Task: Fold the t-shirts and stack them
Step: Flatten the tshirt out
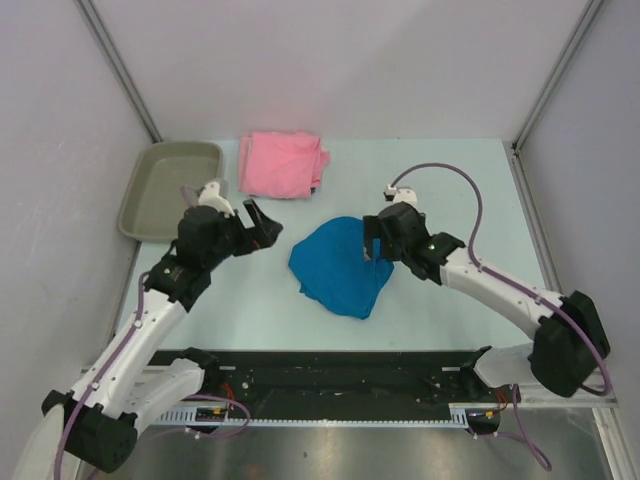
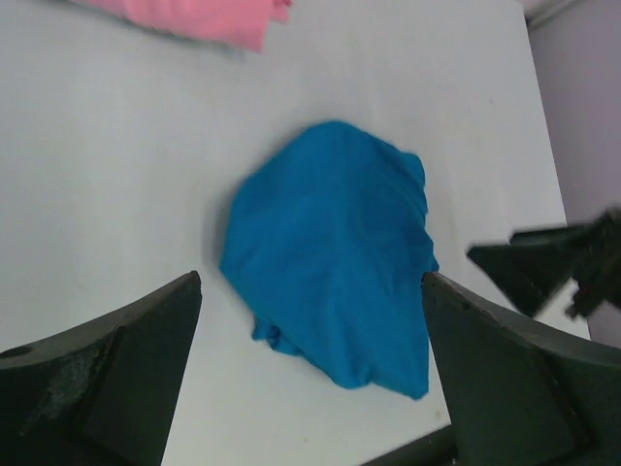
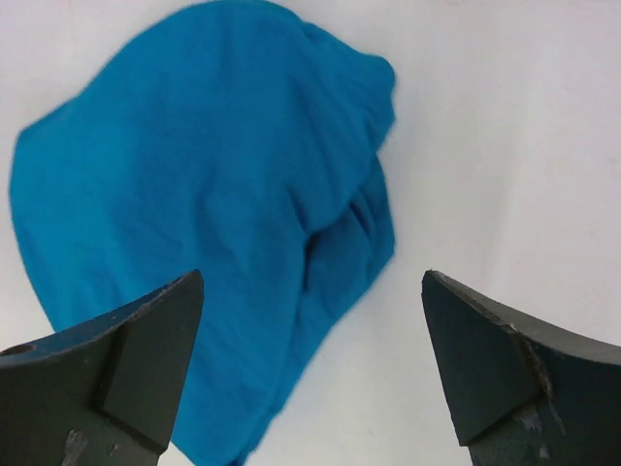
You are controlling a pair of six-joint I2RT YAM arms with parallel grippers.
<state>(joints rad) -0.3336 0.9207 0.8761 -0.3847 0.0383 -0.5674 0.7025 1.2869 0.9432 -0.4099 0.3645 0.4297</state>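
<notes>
The bright blue t-shirt (image 1: pixel 340 267) lies in a rumpled heap at the table's middle; it also shows in the left wrist view (image 2: pixel 335 257) and the right wrist view (image 3: pixel 194 223). The light pink t-shirt (image 1: pixel 282 164) lies loosely folded at the back; its edge shows in the left wrist view (image 2: pixel 199 17). My left gripper (image 1: pixel 262 226) is open and empty, above the table to the left of the blue shirt. My right gripper (image 1: pixel 370 248) is open and empty, over the blue shirt's right edge.
A grey-beige plastic tray (image 1: pixel 150 190) stands at the back left, beside the pink shirt. Grey walls enclose the table on the left, back and right. A black rail (image 1: pixel 330 375) runs along the near edge between the arm bases.
</notes>
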